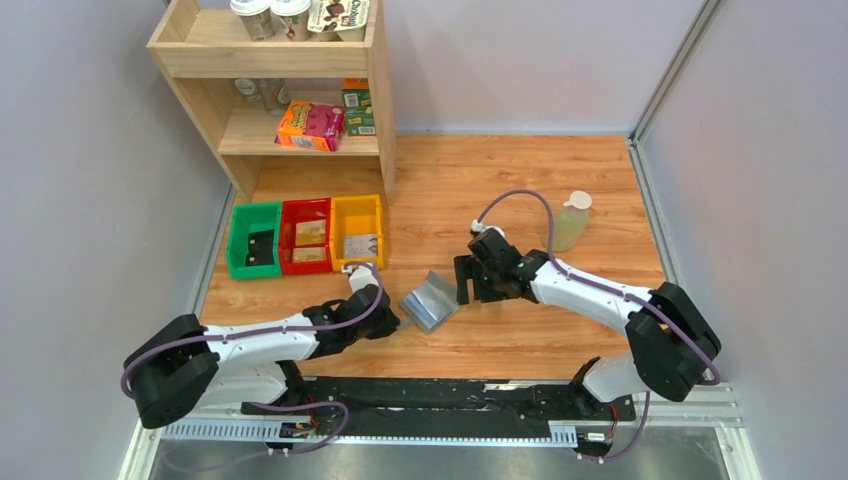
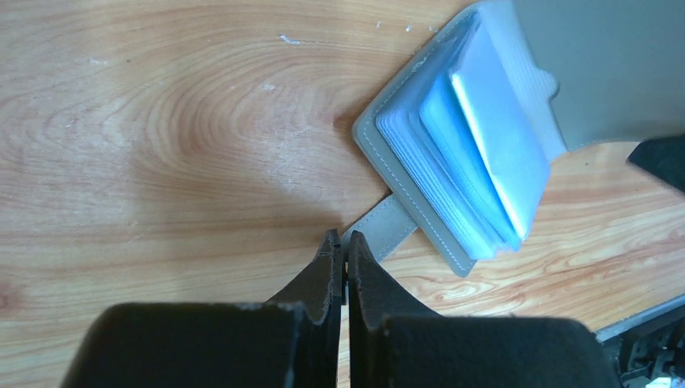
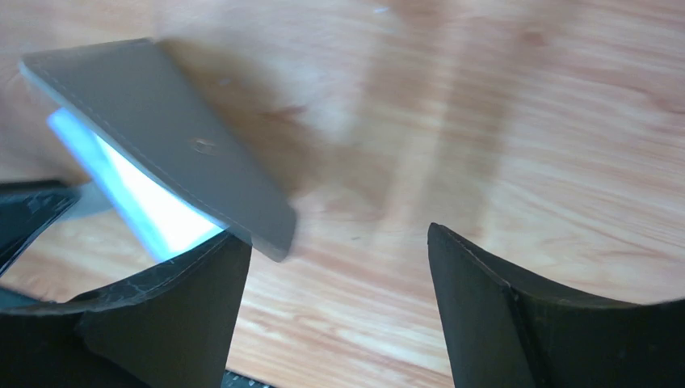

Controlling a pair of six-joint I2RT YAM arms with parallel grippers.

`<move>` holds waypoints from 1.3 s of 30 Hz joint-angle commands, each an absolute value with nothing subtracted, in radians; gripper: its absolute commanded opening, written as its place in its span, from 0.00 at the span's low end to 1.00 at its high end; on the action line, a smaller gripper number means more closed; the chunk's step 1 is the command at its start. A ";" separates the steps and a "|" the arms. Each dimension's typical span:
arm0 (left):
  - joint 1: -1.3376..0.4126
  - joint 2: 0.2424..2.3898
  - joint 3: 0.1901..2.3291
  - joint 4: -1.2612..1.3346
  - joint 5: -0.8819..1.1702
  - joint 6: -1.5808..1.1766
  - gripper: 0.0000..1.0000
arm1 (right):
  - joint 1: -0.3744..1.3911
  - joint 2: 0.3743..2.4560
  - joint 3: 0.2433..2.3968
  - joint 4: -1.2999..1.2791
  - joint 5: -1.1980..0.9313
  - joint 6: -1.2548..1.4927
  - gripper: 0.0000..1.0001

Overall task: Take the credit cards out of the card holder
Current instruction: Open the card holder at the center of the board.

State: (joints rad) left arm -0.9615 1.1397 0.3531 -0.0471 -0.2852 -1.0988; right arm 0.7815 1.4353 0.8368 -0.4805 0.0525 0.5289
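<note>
My left claw (image 2: 343, 240) is clenched, its two fingers pressed together with only a hairline slit between them, and the end of the closing tab (image 2: 386, 223) runs in at their tips, so I record it as gripping the card holder (image 1: 430, 300) by that tab. The holder lies open on the wooden table (image 1: 520, 180), between my two claws and nearer the near edge than the far one. One grey half lies flat on the wood and the other is tilted up on the right. Pale blue sleeves (image 2: 476, 153) fan out between the halves; I cannot tell whether any of them holds a card. My right claw (image 3: 339, 263) is released, fingers spread wide and level with the raised cover's lower corner, which sits just above one finger (image 3: 174, 311); contact cannot be confirmed. Far left on the table stand a green bin (image 1: 236, 250), a red bin (image 1: 305, 206) and a yellow bin (image 1: 358, 202) in a row, well apart from the holder.
</note>
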 commanded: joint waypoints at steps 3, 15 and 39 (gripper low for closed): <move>-0.960 1.150 0.406 -0.100 -0.262 -1.019 0.00 | 0.718 1.417 0.819 -0.541 0.147 0.537 0.82; -0.957 1.169 0.578 -0.250 -0.204 -0.888 0.00 | 0.729 1.269 0.897 -0.511 0.107 0.476 0.87; -0.910 1.206 0.623 -0.285 -0.190 -0.850 0.00 | 0.727 1.187 0.650 -0.166 -0.169 0.594 0.80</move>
